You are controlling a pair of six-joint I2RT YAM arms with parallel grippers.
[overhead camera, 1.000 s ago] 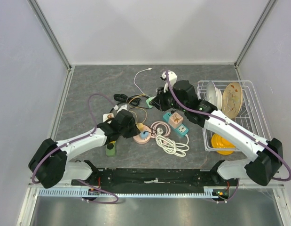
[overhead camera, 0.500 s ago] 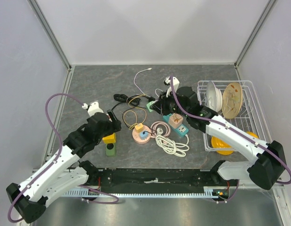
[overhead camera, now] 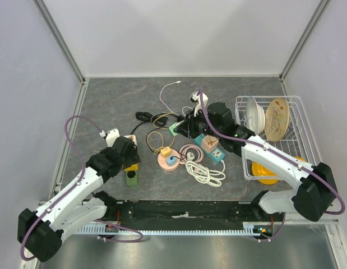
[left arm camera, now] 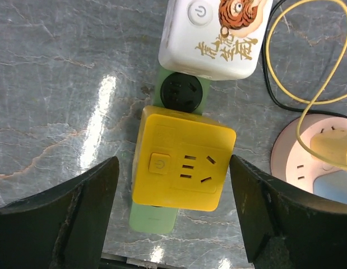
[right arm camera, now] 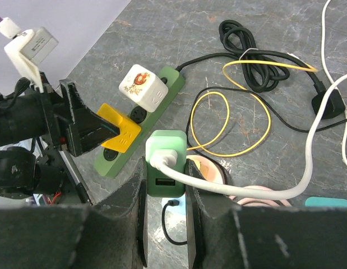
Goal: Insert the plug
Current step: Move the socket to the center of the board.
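Green plug (right arm camera: 165,150), boxy, glossy, in right tool (right arm camera: 166,193)

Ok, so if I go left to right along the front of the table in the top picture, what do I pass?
Green strip → pink socket → white cord coil → rack.

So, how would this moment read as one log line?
left pincer: open, straddling yellow square socket adapter on green power strip | right pincer: shut on mint-green plug block with white cable
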